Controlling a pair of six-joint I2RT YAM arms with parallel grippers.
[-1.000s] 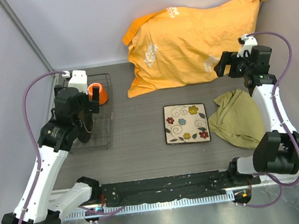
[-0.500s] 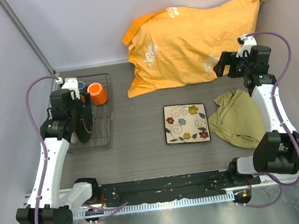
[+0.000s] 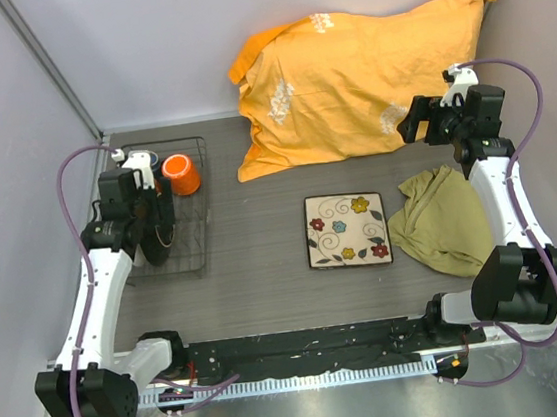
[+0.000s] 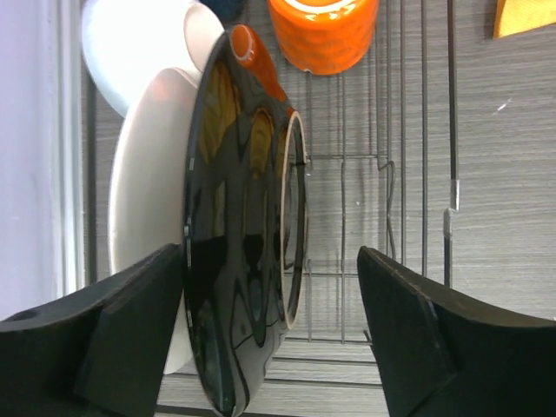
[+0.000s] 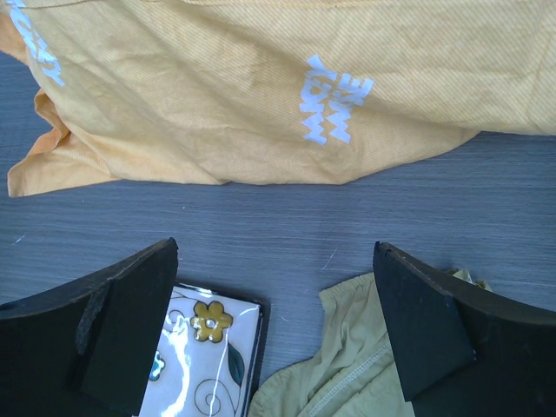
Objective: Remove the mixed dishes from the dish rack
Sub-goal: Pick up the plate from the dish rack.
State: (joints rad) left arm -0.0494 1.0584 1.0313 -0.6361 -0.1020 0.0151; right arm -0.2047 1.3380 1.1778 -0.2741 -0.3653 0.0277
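Our left fingers (image 4: 130, 321) stand apart astride the dark-rimmed plate (image 4: 234, 243), not yet gripping it. It stands upright in the rack (image 4: 451, 104) at the counter's (image 3: 265, 270) ten o'clock. Our right fingers (image 5: 104, 321) hang released and hold nothing at two o'clock. An off-centre pinch could let the glossy plate slip, or knock the white dish (image 4: 143, 200) beside it.

- Looks down on the whole bench (image 3: 264, 260) from high behind its near edge.
- Left wrist: peers closely down at the dish rack (image 4: 343, 217), also seen overhead.
- Right wrist: likewise, at the square plate (image 5: 204, 347).
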